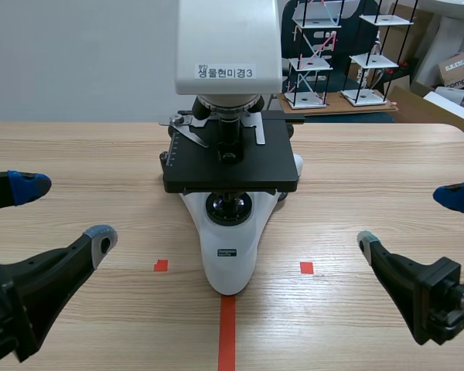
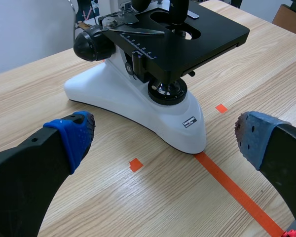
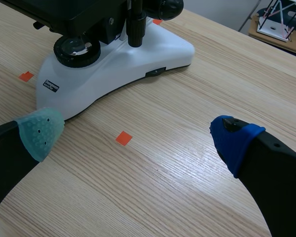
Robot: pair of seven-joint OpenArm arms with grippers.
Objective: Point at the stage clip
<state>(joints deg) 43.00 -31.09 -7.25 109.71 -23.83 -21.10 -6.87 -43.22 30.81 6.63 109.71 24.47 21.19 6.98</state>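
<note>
Centrally, microscope: a white-bodied microscope (image 1: 228,247) with a flat black square stage (image 1: 230,166) stands on the pale wooden counter (image 1: 77,154), its rounded foot pointing toward the robot.
Stage clip: the thin silver metal stage clip (image 1: 189,131) lies on top of the black stage, at its far left part, just beside the dark lens barrel; nothing touches it.
Left tool: the left arm's black two-fingered tool (image 1: 62,214) hovers low over the counter, left of the microscope's foot, fingers spread wide and holding nothing, well apart from the clip.
Right tool: the right arm's matching black tool (image 1: 411,222) hangs to the right of the foot, likewise spread wide and holding nothing.
Markings: an orange-red tape line (image 1: 226,332) runs from the near edge up to the microscope's foot, with a small square mark either side.
</note>
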